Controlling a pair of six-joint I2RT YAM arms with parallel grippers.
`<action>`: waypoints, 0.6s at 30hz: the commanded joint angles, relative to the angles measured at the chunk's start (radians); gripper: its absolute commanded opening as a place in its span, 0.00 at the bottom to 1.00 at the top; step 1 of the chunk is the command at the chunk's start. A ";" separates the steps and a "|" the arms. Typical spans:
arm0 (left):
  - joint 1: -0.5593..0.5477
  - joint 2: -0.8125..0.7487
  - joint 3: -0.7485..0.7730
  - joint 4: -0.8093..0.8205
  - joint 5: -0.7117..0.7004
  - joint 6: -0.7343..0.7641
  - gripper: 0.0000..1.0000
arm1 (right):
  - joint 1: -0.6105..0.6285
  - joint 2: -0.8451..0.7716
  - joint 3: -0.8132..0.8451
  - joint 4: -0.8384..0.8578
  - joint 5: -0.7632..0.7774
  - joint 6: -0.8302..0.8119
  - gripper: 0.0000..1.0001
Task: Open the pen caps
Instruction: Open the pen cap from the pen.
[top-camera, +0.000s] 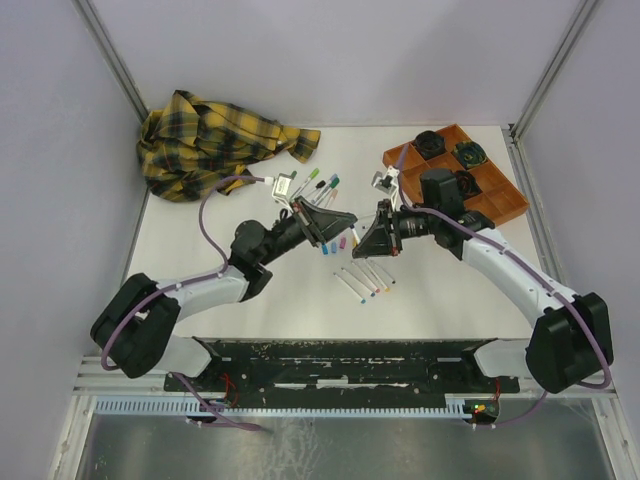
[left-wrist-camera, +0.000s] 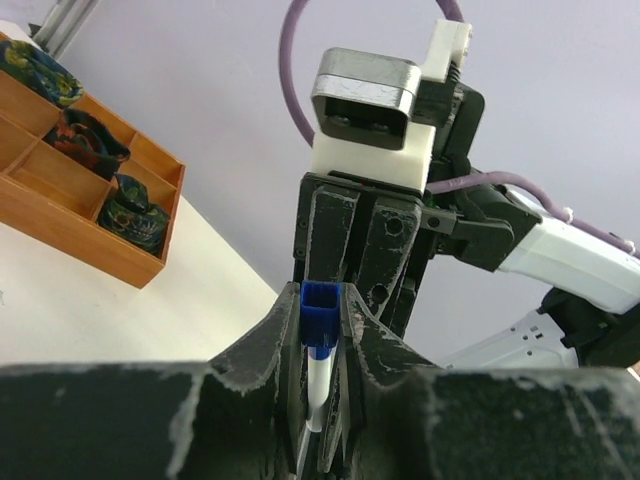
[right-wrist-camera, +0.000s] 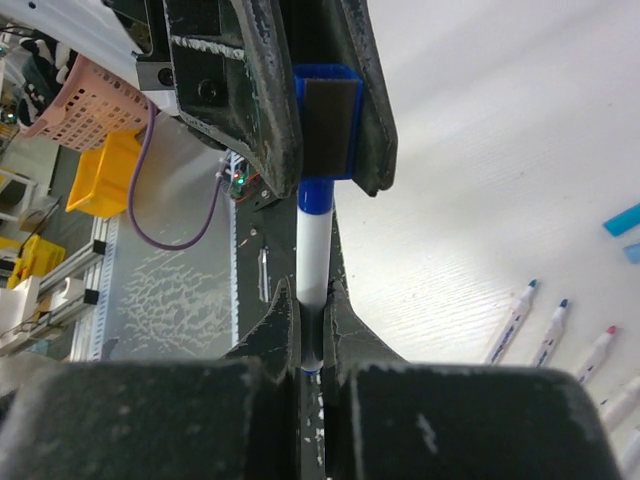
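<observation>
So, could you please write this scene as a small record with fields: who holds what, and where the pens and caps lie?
left gripper: shut on the blue cap
right gripper: shut on the same pen's white barrel
cap state: on the pen, not yet pulled off
uncapped pens: row on the table, near side of the grippers
loose caps: on the table, just beyond those pens
orange tray: far right corner

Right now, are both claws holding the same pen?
Yes; the left gripper pinches its blue cap while the right gripper clamps the white barrel.
</observation>
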 joint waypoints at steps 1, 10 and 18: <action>0.123 -0.045 0.135 0.039 -0.160 0.014 0.03 | 0.003 0.014 0.017 -0.049 -0.020 -0.029 0.00; 0.238 -0.008 0.272 0.004 -0.169 -0.020 0.03 | 0.008 0.053 0.046 -0.129 0.020 -0.079 0.00; 0.247 -0.038 0.158 -0.026 -0.172 -0.021 0.03 | 0.010 0.072 0.136 -0.357 0.380 -0.273 0.00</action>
